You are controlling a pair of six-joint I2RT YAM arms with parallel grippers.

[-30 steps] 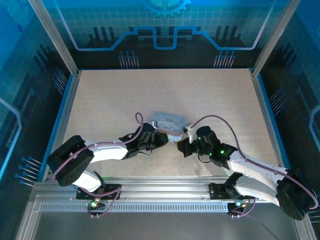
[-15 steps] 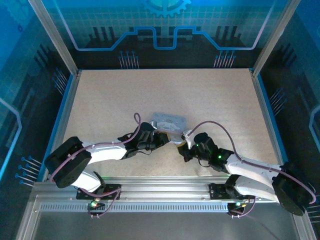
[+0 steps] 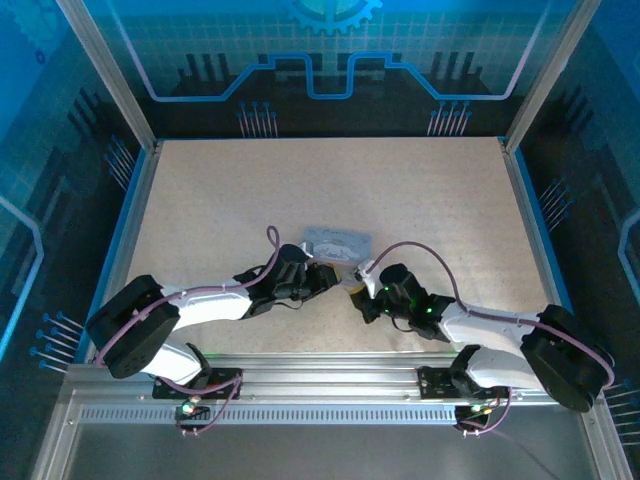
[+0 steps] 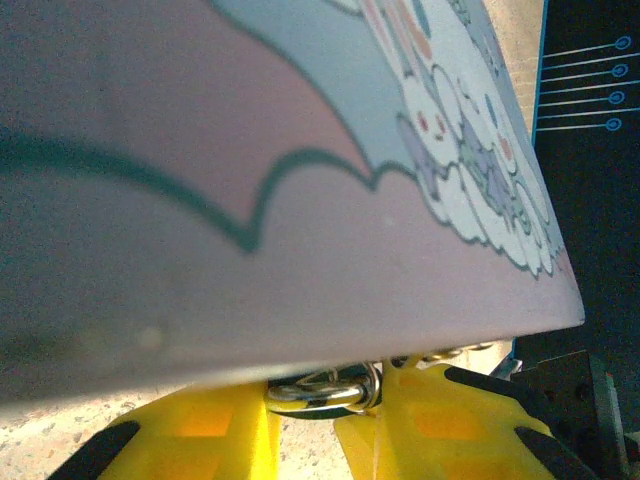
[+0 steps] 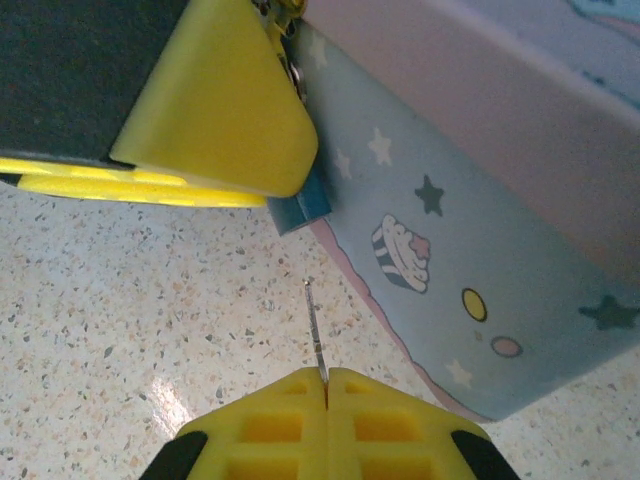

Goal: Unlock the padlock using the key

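The left gripper's (image 4: 305, 425) jaws grasp the padlock (image 4: 322, 388), its metal loop showing between them right beside the lavender tin (image 4: 300, 200). The right gripper's (image 5: 325, 395) jaws are clenched on the key (image 5: 315, 335), whose thin blade sticks out over the surface (image 5: 100, 300) near the tin's corner.

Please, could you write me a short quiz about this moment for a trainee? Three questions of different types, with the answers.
1. True or false: the right claw is shut on the key.
2. In the top view, where is the tin? A) just beyond both claws B) at the far left corner C) down on the near rail
3. Fill in: in the left wrist view, the metal shackle of the padlock sits between the two ____ fingers of the left claw.
Key: 1 true; 2 A; 3 yellow.
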